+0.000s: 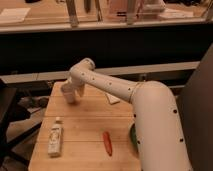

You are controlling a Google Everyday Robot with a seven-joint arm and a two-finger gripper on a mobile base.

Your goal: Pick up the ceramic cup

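- Camera view: a white robot arm (pixel 125 90) reaches from the lower right across a light wooden table (pixel 80 125) toward its far left part.
- The gripper (pixel 71 92) hangs at the end of the arm, pointing down over the table's far left area, right at the ceramic cup (pixel 67 94).
- The ceramic cup is a small pale shape at the far left of the table; the wrist and gripper overlap it, so only its left side and lower part show.
- The cup sits on the wood.
- A pale bottle (pixel 55 139) lies flat near the table's front left edge, well apart from the cup.
- A slim red object (pixel 107 142) lies on the wood near the front middle, to the right of the bottle.
- A flat white block (pixel 113 99) lies further back, just beside the arm's underside.
- A green rounded thing (pixel 132 137) peeks out at the right, mostly hidden behind the arm's thick segment.
- Behind the table runs a dark counter front (pixel 125 47) with a pale ledge below it.
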